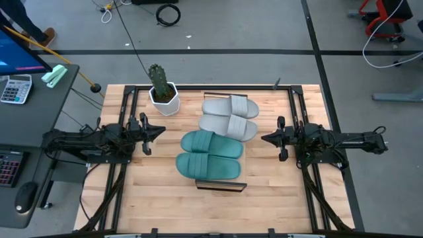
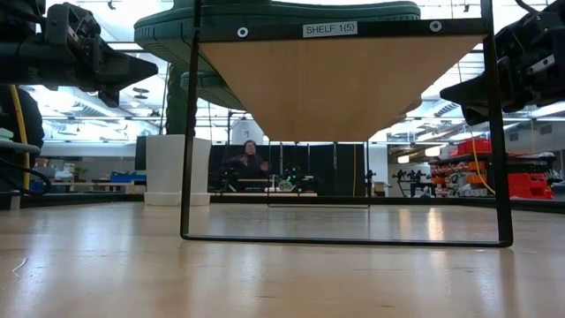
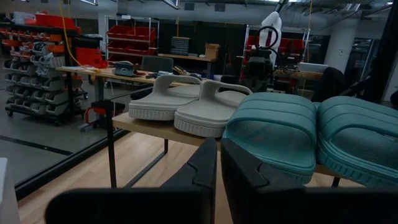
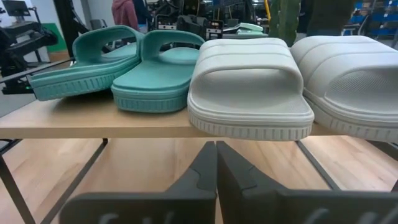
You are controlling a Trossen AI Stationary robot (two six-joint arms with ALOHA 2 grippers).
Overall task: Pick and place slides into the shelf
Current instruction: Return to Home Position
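Observation:
Two light grey slides (image 1: 229, 115) and two teal green slides (image 1: 209, 155) lie side by side, soles down, on the shelf (image 1: 221, 186), a light wood board on a thin dark frame in the table's middle. The grey pair is at its far end and the teal pair at its near end. My left gripper (image 1: 160, 130) hovers shut at the shelf's left, level, pointing at the teal slides (image 3: 280, 130). My right gripper (image 1: 264, 138) hovers shut at the shelf's right, level, facing a grey slide (image 4: 249, 93). Neither touches anything.
A cactus in a white pot (image 1: 162, 92) stands at the table's far left, close to the shelf's far end. Bare wooden tabletop (image 1: 277, 198) lies near and on both sides of the shelf. A desk with a calculator (image 1: 14, 88) sits off the table's left.

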